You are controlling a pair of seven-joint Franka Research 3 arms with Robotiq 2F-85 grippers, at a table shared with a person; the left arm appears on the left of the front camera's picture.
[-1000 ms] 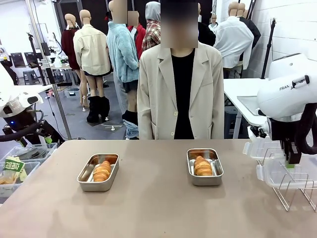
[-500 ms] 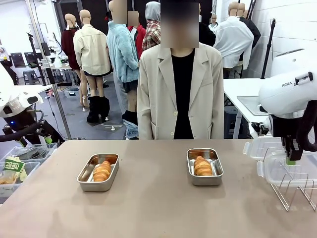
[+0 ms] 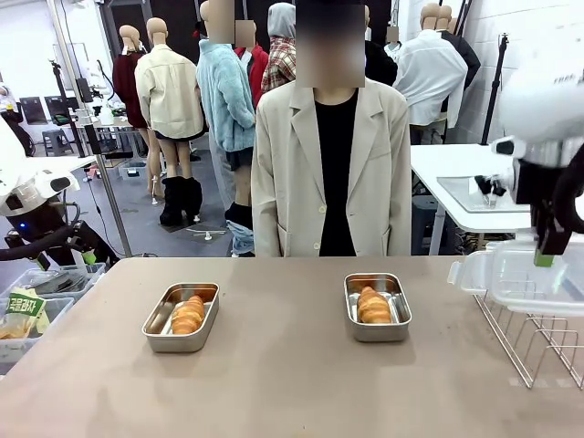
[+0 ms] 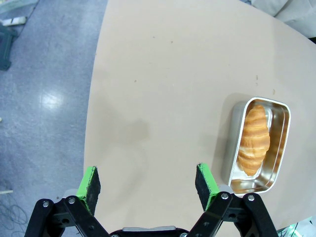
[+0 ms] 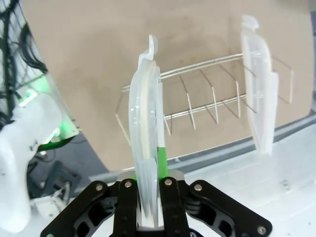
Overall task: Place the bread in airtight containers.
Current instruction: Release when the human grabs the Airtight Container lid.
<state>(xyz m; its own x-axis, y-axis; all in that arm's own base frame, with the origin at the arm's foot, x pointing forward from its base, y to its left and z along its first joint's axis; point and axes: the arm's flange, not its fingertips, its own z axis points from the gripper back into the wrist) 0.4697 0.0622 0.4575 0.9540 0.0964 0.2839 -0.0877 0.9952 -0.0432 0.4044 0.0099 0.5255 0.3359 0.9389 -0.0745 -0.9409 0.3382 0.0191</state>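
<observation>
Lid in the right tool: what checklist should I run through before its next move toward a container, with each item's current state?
1. Grip: right tool shut on the edge of the lid: ok.
2. Clearance: lid is free of the wire rack and hangs above the wires; a second lid stands in the rack: ok.
3. Level for seating: the lid hangs on edge: not ok.
4. Near target: right container uncovered, right roll inside: ok.
5. Far target: left container uncovered, left roll inside: ok.
6. Other arm: left tool open above the table, beside the left container: ok.
</observation>
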